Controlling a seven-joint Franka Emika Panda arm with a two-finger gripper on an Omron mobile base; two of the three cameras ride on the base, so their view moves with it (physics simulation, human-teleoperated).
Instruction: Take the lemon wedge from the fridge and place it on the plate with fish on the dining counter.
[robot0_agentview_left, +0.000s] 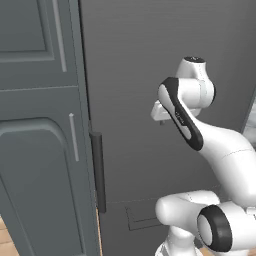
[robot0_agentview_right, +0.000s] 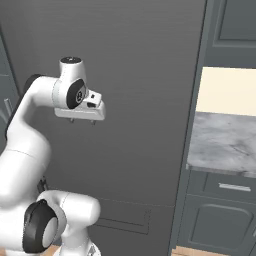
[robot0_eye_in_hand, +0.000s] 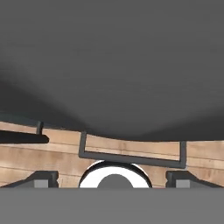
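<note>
Fridge shut, gripper wide and empty

The gripper (robot0_agentview_right: 82, 120) hangs before the fridge (robot0_agentview_left: 150, 75) door; the lemon wedge (presumably inside) is hidden. Best reach left to the handle (robot0_agentview_left: 98, 170), grip squarely, then pull along the door's swing.

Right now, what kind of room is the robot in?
Most likely a kitchen. It faces a tall dark grey fridge with its door closed and a dark bar handle. Panelled cabinets stand beside it, and a marbled counter sits off to the right over more cabinet fronts.
</note>
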